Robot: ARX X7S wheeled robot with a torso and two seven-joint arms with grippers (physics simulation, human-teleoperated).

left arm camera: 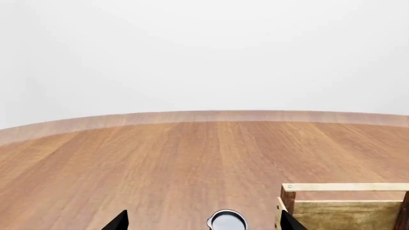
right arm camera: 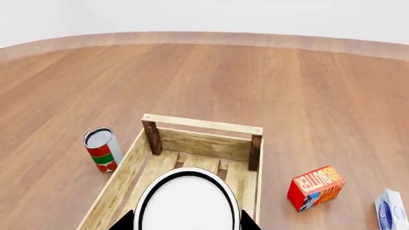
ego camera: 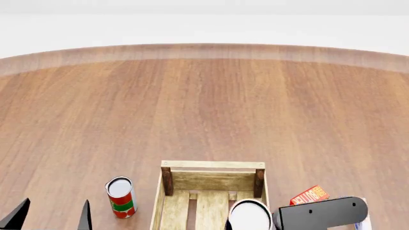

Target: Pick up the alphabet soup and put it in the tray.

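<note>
One can, the alphabet soup (right arm camera: 186, 201), sits clamped in the right gripper (right arm camera: 185, 218) above the tray (right arm camera: 203, 125) near the table's near edge; judged next: lower and release. Left gripper (ego camera: 50, 215) spread, empty.

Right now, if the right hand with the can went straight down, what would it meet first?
Probably the slatted floor of the wooden tray: the soup can in the right hand hangs over its inside. Depth is unclear.
</note>
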